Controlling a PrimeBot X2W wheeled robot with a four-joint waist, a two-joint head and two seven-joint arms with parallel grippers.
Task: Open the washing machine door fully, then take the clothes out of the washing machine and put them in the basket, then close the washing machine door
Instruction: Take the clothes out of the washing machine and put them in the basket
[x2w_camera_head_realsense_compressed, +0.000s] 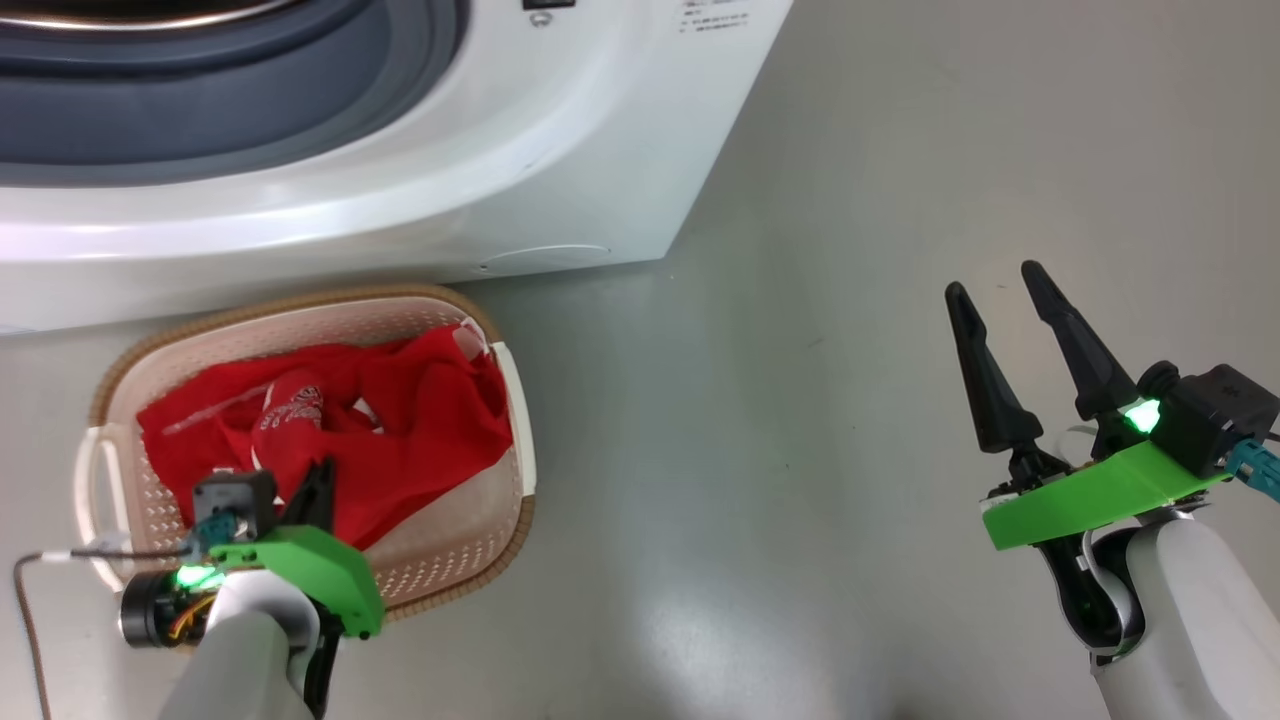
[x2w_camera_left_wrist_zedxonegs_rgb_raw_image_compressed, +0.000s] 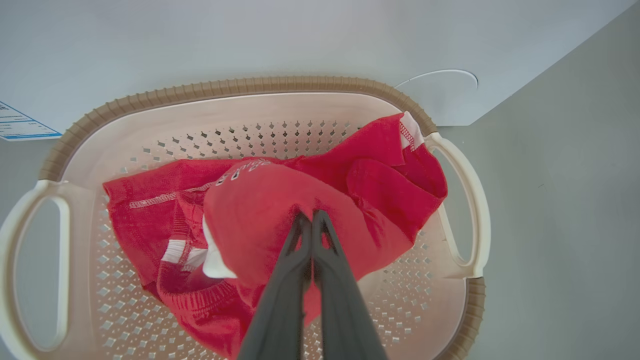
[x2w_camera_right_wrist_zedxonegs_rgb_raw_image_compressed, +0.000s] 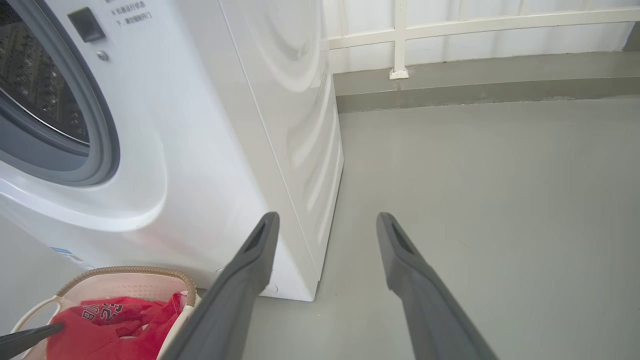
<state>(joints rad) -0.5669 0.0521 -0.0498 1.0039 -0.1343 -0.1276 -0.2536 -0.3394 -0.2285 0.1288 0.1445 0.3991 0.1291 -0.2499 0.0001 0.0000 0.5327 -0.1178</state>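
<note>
Head view, looking down. Nearest, at the lower left, a cream basket (x2w_camera_head_realsense_compressed: 300, 305) with a brown woven-look rim sits on the grey floor (x2w_camera_head_realsense_compressed: 800, 420). The red clothes (x2w_camera_head_realsense_compressed: 420, 420) lie heaped inside it, with one white-trimmed edge resting up on the far right rim.

The likely trouble is that the garment is still pinched. If the arm lifts before letting go, the cloth would probably be dragged back out, or the light basket pulled over. Even once released, the jersey fabric may cling to the fingertips. The edge on the rim could also slide to the floor.

The left claw (x2w_camera_head_realsense_compressed: 322, 472) reaches down into the basket. In the left wrist view its two dark fingers (x2w_camera_left_wrist_zedxonegs_rgb_raw_image_compressed: 295, 250) are pressed tight together on a fold of the clothes (x2w_camera_left_wrist_zedxonegs_rgb_raw_image_compressed: 250, 200), and the cloth puckers at their tips.

At the lower right, well apart from the basket, the right claw (x2w_camera_head_realsense_compressed: 993, 280) hovers above bare floor. Its fingers are spread wide, holding and touching nothing.

Farthest, just behind the basket, stands the white washing machine (x2w_camera_head_realsense_compressed: 520, 150), its grey gasket (x2w_camera_head_realsense_compressed: 200, 110) uncovered. The right wrist view shows the perforated drum (x2w_camera_right_wrist_zedxonegs_rgb_raw_image_compressed: 30, 90). Whether more clothes remain inside cannot be told.
</note>
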